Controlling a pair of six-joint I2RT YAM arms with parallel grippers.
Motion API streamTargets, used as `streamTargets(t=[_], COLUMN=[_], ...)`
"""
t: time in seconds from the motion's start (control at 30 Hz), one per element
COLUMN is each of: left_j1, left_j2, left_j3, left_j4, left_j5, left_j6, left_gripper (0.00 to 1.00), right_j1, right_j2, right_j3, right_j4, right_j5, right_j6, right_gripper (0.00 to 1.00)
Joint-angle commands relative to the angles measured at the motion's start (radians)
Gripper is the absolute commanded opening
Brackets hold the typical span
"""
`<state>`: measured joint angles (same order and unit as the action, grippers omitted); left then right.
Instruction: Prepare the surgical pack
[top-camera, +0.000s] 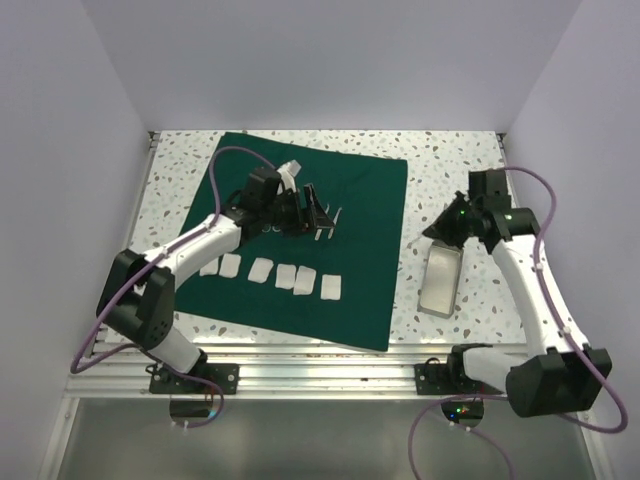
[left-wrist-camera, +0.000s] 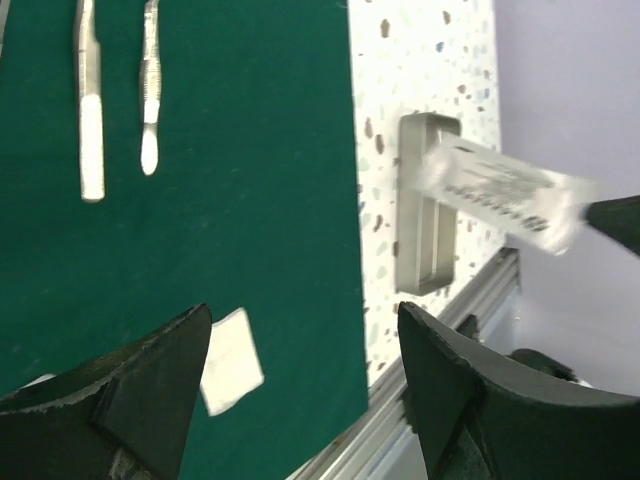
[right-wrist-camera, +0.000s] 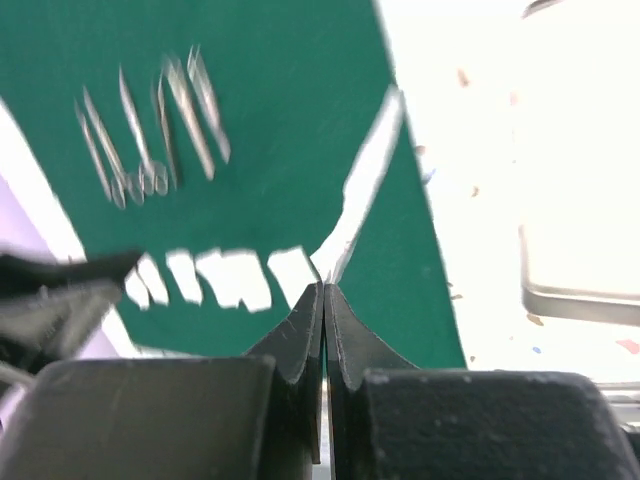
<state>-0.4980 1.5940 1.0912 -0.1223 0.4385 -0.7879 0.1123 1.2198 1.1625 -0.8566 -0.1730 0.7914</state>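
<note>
Near the right edge of the table (top-camera: 470, 180), the right end effector (right-wrist-camera: 324, 288) pinches the sachet (left-wrist-camera: 495, 188); the left end effector (left-wrist-camera: 302, 320) gapes wide.

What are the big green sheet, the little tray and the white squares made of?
The dark green drape looks like matte cloth, lying flat without shine. The small tray looks like metal, grey with a dull gleam. The white squares are probably gauze or soft fabric; too small to be sure.
</note>
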Motion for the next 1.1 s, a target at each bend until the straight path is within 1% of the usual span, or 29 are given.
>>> streamTargets(t=[0.0,0.07,0.17,0.23,0.27,0.3,0.43,0.5,0.6,0.7,0.77,0.87,0.97,1.07], left_j1=[0.001,0.001,0.001,0.001,0.001,0.001,0.001,0.003,0.003,0.003,0.003,0.003,0.003,0.003], left_j2=[-0.080,-0.110,-0.147,-0.164,-0.183,-0.192,-0.224,-0.220,-0.221,-0.223,-0.209,-0.180,-0.178,-0.184], left_j3=[-0.017,-0.043,-0.054,-0.063,-0.066,-0.076,-0.122,-0.114,-0.105,-0.103,-0.094,-0.077,-0.079,-0.089], left_j4=[-0.108,-0.122,-0.186,-0.211,-0.229,-0.227,-0.200,-0.220,-0.243,-0.246,-0.246,-0.249,-0.241,-0.244], left_j5=[-0.078,-0.089,-0.121,-0.152,-0.159,-0.162,-0.173,-0.175,-0.173,-0.184,-0.176,-0.155,-0.147,-0.144], left_j6=[0.125,0.167,0.257,0.307,0.318,0.326,0.343,0.351,0.369,0.387,0.389,0.386,0.385,0.385], left_gripper=[0.79,0.79,0.79,0.79,0.79,0.79,0.79,0.79,0.79,0.79,0.80,0.79,0.79,0.79], right_j1=[-0.063,-0.106,-0.111,-0.143,-0.148,-0.149,-0.152,-0.154,-0.161,-0.161,-0.163,-0.166,-0.168,-0.166], right_j2=[-0.101,-0.129,-0.160,-0.161,-0.160,-0.154,-0.132,-0.154,-0.144,-0.149,-0.163,-0.192,-0.256,-0.315], right_j3=[-0.010,-0.032,-0.046,-0.052,-0.057,-0.066,-0.102,-0.129,-0.175,-0.202,-0.231,-0.282,-0.355,-0.402], right_j4=[-0.114,-0.140,-0.163,-0.192,-0.188,-0.168,-0.173,-0.127,-0.085,-0.070,-0.062,-0.062,-0.068,-0.139], right_j5=[0.170,0.208,0.276,0.309,0.305,0.294,0.334,0.345,0.322,0.335,0.348,0.326,0.306,0.297], right_j6=[0.090,0.141,0.198,0.245,0.253,0.256,0.339,0.353,0.376,0.408,0.423,0.445,0.474,0.476], right_gripper=[0.00,0.00,0.00,0.00,0.00,0.00,0.00,0.00,0.00,0.00,0.00,0.00,0.00,0.00])
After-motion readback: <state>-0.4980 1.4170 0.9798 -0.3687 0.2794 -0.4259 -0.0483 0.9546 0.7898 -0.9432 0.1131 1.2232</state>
